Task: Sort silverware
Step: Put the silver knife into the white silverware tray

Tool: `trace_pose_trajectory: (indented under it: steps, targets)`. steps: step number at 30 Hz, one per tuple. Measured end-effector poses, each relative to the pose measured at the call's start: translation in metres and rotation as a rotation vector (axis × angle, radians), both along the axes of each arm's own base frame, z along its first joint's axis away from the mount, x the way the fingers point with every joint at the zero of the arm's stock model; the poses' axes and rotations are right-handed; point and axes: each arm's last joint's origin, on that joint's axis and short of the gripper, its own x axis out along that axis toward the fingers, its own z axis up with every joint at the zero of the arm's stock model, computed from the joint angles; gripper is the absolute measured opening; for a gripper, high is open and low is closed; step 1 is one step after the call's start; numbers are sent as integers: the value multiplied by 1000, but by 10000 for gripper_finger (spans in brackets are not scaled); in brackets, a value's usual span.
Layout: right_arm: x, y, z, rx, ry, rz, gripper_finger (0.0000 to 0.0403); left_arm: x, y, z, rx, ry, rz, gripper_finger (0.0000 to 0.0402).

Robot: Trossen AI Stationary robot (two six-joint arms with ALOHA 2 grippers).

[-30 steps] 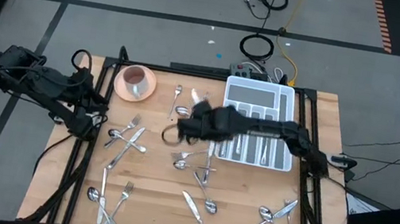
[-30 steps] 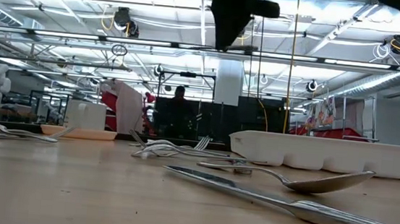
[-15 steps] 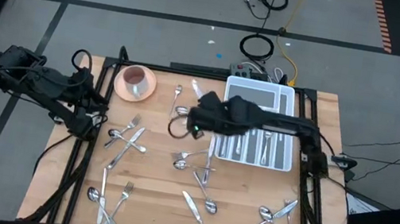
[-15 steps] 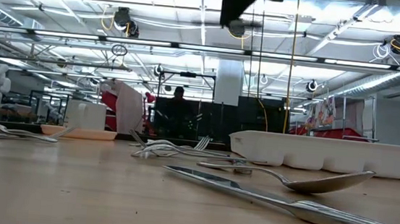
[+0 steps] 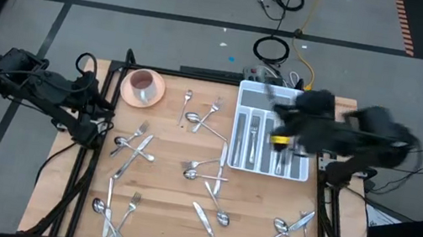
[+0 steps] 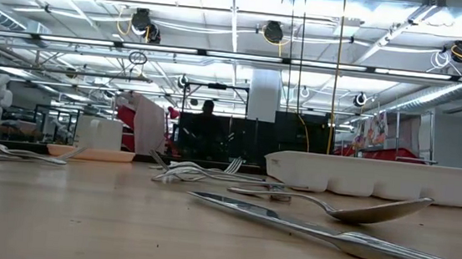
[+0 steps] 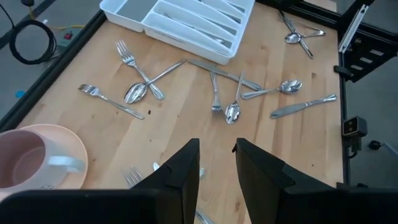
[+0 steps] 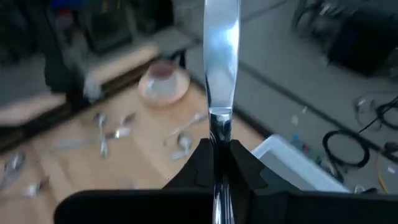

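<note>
1. Nearest in the low view, a knife (image 6: 330,237) lies flat on the tabletop (image 6: 81,217), a spoon (image 6: 358,210) just behind it.
2. Front of the tabletop from above: spoon-and-fork cluster (image 5: 114,208) at the left, crossed pieces (image 5: 293,229) at the right.
3. Middle: fork pile (image 5: 133,144) on the left, spoon and fork group (image 5: 205,169) near centre.
4. Left tool (image 7: 216,163) sits at the tabletop's left edge, fingers slightly apart, nothing between them.
5. Right tool (image 8: 216,163) is clamped on a knife blade (image 8: 221,56) that sticks out past the fingers; from above this tool (image 5: 283,138) hangs over the white tray (image 5: 299,175), blurred.
6. White tray is at the far right of the tabletop, several pieces (image 5: 252,140) lying in its long slots.
7. Far side: pink plate with a mug on it at the far left, a spoon and crossed fork pair (image 5: 202,115) between plate and tray.
8. Beyond the tabletop in the low view, a person (image 6: 207,111) stands in the room, dark, no detail.
</note>
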Motion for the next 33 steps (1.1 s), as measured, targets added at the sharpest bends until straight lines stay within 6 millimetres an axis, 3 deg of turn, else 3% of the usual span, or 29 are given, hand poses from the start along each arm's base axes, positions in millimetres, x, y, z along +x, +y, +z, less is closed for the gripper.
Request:
trace_pose_trajectory:
  steps: [4,13,18,21,25,29,33]
  targets:
    - [-34,-7,-19,-17,-57,-110,0,0,1,0,21,-8,21,109]
    - [-35,-29,-150,138,-188,-212,0,0,2,1,52,-18,46,109]
    - [-18,-41,-219,238,-318,-182,0,1,2,1,35,-31,64,109]
    - [-5,-48,-233,248,-389,-193,0,1,2,1,27,-31,71,109]
    - [16,-53,-264,319,-291,-216,0,1,2,1,21,-31,79,109]
    - [41,-53,-286,387,-311,-235,0,1,2,1,11,-33,92,109]
    - [53,-56,-307,459,-307,-302,0,1,2,1,12,-33,92,109]
